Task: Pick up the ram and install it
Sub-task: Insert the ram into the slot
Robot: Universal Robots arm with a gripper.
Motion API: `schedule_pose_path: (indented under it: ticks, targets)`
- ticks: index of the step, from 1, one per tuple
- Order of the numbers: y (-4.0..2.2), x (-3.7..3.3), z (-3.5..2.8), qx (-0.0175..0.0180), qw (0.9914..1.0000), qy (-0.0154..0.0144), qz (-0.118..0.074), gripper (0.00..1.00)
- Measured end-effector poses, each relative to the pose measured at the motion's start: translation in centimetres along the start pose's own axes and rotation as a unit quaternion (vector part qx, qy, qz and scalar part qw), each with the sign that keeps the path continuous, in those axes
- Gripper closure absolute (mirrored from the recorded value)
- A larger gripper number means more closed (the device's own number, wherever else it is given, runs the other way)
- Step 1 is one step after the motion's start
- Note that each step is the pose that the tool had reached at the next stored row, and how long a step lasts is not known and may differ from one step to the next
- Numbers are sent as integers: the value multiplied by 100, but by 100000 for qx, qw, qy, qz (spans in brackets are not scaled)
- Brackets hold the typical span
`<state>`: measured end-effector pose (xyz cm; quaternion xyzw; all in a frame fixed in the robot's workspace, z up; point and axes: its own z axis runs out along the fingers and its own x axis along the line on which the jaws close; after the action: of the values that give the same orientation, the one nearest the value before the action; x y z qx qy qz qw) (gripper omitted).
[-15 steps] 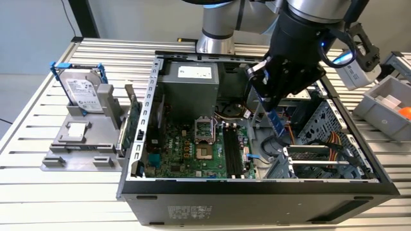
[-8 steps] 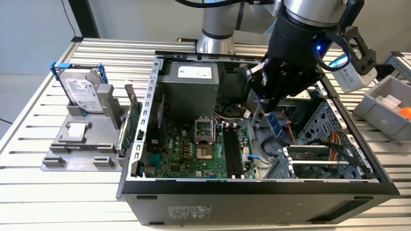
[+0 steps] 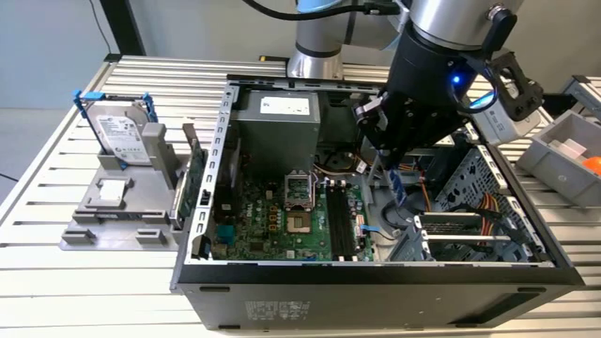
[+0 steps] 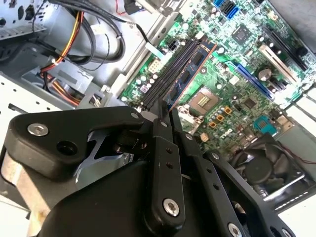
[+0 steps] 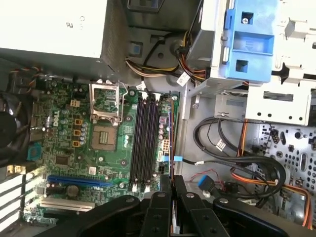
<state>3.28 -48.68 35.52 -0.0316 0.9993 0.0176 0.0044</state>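
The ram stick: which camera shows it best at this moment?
The second wrist view: the ram shows its long bluish face with dark chips, running from the gripper out over the motherboard. The first wrist view shows the ram edge-on as a thin line. In the exterior view it is a small blue sliver below the gripper.

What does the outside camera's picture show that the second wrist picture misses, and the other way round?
Exterior view: the hard drive in its blue frame on a grey stand, and the whole computer case. Second wrist view: a black fan beside the board. Both: the green motherboard, and the claw shut on the ram by the memory slots.
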Motion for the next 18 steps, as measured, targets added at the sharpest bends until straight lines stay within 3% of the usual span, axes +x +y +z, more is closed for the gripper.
schedule_pose_path:
  ticks: [5,16,18]
  targets:
    - [0,2,10,1,100000,-20,80,100]
    - [-1,50,199,13,100000,-43,113,100]
    - [-2,51,209,22,100000,-26,108,100]
